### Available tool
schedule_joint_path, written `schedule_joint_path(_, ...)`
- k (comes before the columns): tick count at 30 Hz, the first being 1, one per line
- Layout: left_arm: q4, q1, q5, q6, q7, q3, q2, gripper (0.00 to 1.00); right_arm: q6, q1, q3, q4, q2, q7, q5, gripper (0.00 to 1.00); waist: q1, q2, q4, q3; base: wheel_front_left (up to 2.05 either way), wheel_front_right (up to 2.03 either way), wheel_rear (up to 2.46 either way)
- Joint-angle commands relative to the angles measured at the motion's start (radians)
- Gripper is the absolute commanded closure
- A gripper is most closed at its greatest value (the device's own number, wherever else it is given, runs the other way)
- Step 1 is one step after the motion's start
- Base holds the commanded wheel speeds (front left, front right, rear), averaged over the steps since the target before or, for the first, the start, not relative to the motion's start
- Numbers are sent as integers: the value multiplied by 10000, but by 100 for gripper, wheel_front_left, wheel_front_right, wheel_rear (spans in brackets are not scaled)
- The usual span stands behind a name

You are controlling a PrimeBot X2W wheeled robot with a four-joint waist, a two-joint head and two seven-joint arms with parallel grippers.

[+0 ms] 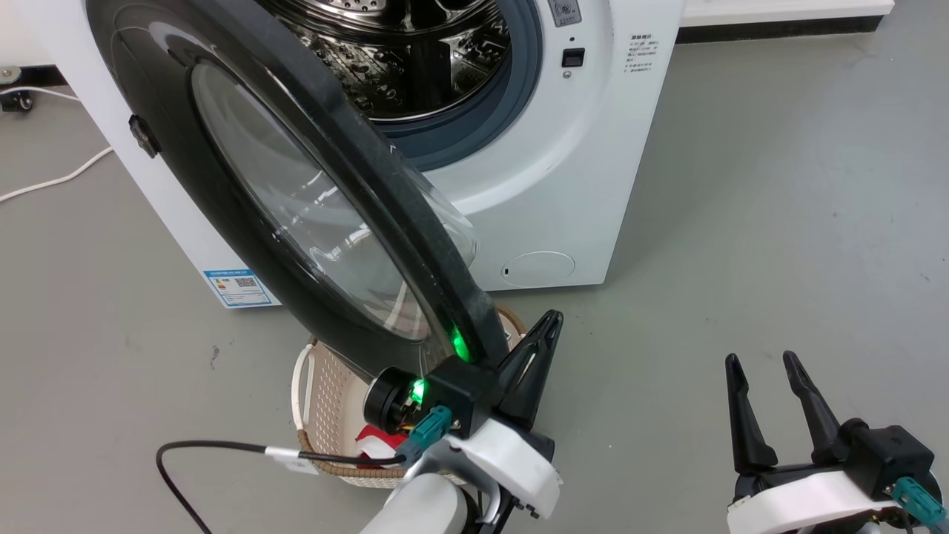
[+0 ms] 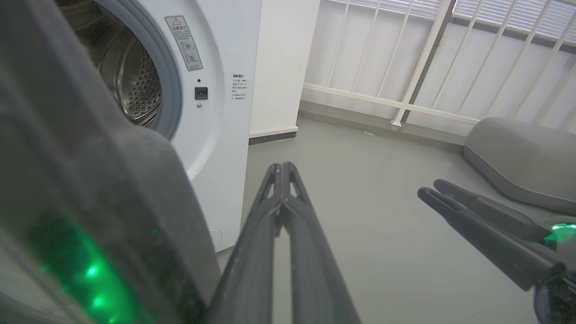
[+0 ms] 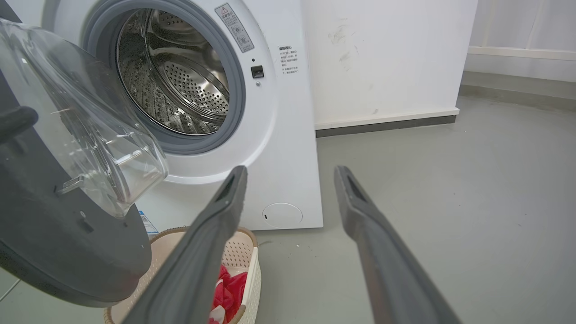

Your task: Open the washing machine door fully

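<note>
1. Floor (image 1: pixel 778 185): plain grey, smooth, a few scuffs. A white cable (image 1: pixel 59 178) trails over it left of the machine, and a black cable (image 1: pixel 193 449) loops near the left arm.
2. Room: white wall (image 3: pixel 382 58) with a dark skirting strip (image 3: pixel 387 126). To the right there is a white slatted railing (image 2: pixel 405 67) and a grey padded lump (image 2: pixel 517 157) on the floor below it.
3. Washing machine (image 1: pixel 578 185) stands on the floor, steel drum (image 3: pixel 180 90) exposed.
4. Washing machine door (image 1: pixel 245 222) is swung out on the machine's left side, roughly edge-on to the robot, with its lower rim over a wicker basket (image 1: pixel 326 415).
5. Left pincer (image 1: pixel 545 326): fingers pressed together, gripping nothing, just beside the door's outer rim. Can't tell if it touches.
6. Right pincer (image 1: pixel 761 360): fingers spread apart, empty, low over bare floor, well clear of the door.
7. The basket sits on the floor in front of the machine, with red cloth (image 3: pixel 229 288) inside.
</note>
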Motion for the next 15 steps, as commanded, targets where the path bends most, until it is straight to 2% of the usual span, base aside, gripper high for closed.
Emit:
schedule_joint_path(1, -54, 176, -7, 186, -52, 227, 313, 100, -6, -84, 32, 50, 27, -61, 53, 0, 0, -1, 1, -35, 0, 0, 0)
schedule_joint_path(15, -1990, 1945, 74, 1125, 242, 410, 1296, 100, -6, 266, -8, 46, 28, 71, 74, 0, 0, -1, 165, -442, 0, 0, 0)
